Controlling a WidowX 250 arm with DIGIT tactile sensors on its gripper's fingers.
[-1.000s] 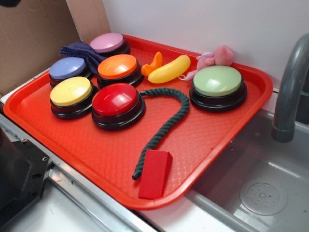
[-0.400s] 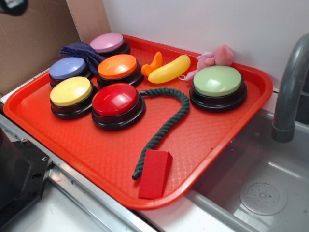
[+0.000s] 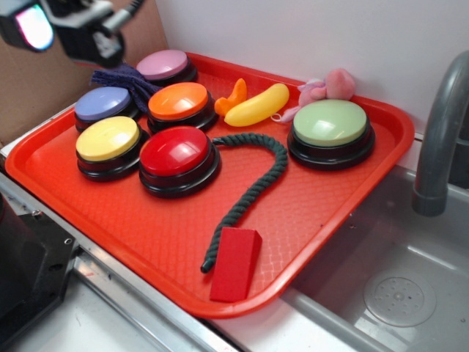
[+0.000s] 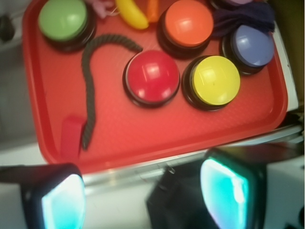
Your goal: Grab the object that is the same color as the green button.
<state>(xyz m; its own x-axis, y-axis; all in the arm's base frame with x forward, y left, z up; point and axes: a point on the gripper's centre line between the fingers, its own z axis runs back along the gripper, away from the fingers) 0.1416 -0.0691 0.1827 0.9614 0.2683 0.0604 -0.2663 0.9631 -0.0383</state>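
Note:
The object, a dark green twisted rope [image 3: 256, 187], lies in a hook shape on the red tray [image 3: 146, 227], between the red button [image 3: 178, 152] and the pale green button [image 3: 330, 123]. Its lower end touches a red block [image 3: 234, 264]. The wrist view shows the rope [image 4: 88, 100] at left, the green button [image 4: 62, 18] at top left and the block [image 4: 71, 136]. My gripper [image 3: 44, 26] hangs high above the tray's far-left corner, well away from the rope. In the wrist view the gripper [image 4: 143, 195] is open, its cyan pads [image 4: 62, 202] wide apart with nothing between them.
Yellow [image 3: 108, 138], orange [image 3: 179, 100], blue [image 3: 102, 103] and pink [image 3: 162, 64] buttons crowd the tray's left half. A purple cloth [image 3: 121, 75], a yellow banana [image 3: 256, 106] and a pink toy [image 3: 330, 84] lie along the back. A grey faucet [image 3: 440, 139] and a sink [image 3: 399, 297] are at right.
My gripper has come down into the exterior view at the top left; before, only a dark sliver of it showed at the corner. Nothing on the tray has moved.

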